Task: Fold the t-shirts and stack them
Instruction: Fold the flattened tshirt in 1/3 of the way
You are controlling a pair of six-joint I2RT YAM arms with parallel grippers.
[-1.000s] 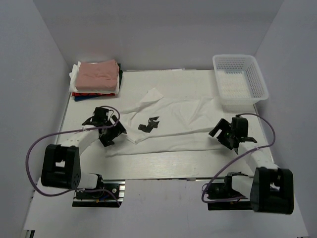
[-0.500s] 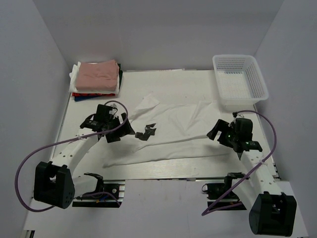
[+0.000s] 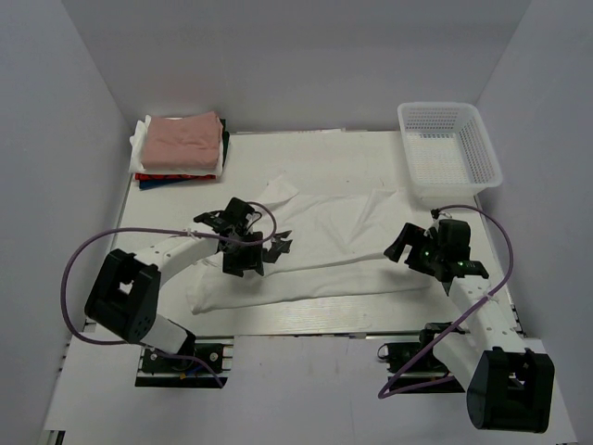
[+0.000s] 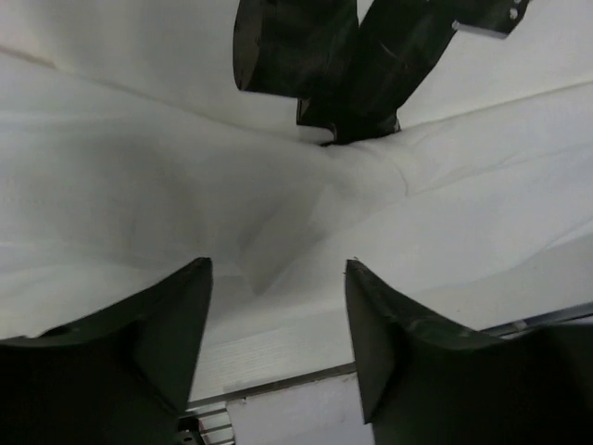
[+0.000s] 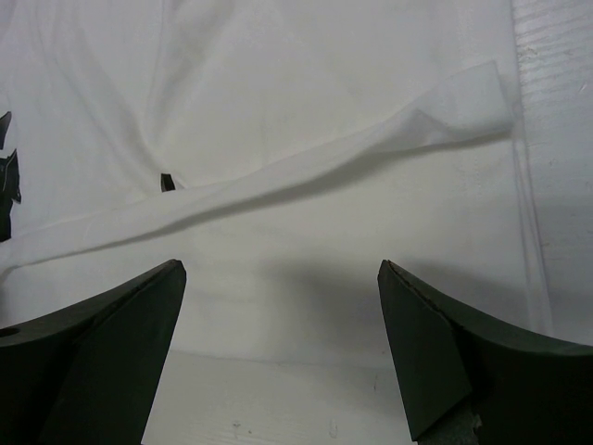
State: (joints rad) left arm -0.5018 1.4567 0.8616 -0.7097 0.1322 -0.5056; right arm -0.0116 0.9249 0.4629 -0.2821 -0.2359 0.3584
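Note:
A large white t-shirt lies spread and creased across the middle of the table, its black graphic print left of centre. My left gripper sits low on the shirt right beside the print, jaws apart with nothing in them. In the left wrist view the gripper stands over a small pucker of white cloth, with the print ahead. My right gripper hovers wide open over the shirt's right end. In the right wrist view it is above flat cloth, a folded band beyond. Folded t-shirts, a dusty-pink one on top, are stacked at the back left.
A white plastic mesh basket stands at the back right, just beyond the shirt's right end. The table's near edge runs close below the left fingers. White walls enclose the table on three sides.
My left arm has swung right onto the shirt next to the print, and its jaws have narrowed. The shirt's left part has shifted. The right arm rose and shifted a little.

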